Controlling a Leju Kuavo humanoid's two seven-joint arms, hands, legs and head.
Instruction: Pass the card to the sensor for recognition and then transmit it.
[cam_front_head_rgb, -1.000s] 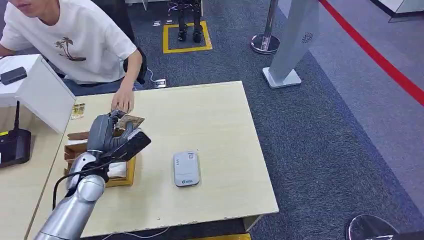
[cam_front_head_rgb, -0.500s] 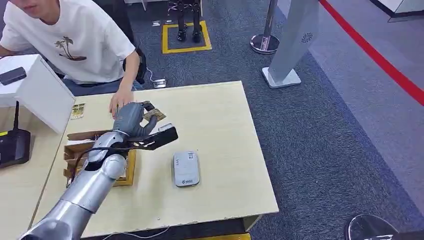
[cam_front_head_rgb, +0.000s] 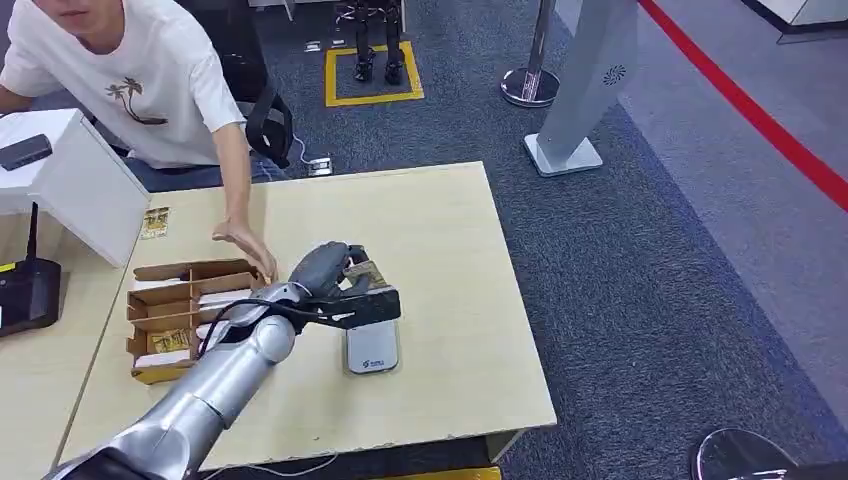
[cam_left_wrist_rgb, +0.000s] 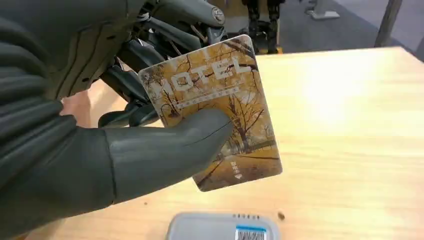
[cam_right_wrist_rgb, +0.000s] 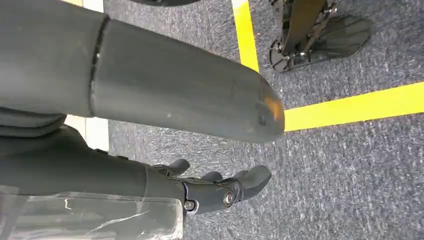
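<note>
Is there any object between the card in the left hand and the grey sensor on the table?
Nothing visible stands between them. The left hand holds the card just above the far end of the sensor, and the gap in the left wrist view shows bare table. The person's hand is off to the side, by the cardboard box.

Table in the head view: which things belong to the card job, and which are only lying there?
Job: left hand, hotel card it holds, grey sensor.
Lying about: cardboard box, black device, small card.
</note>
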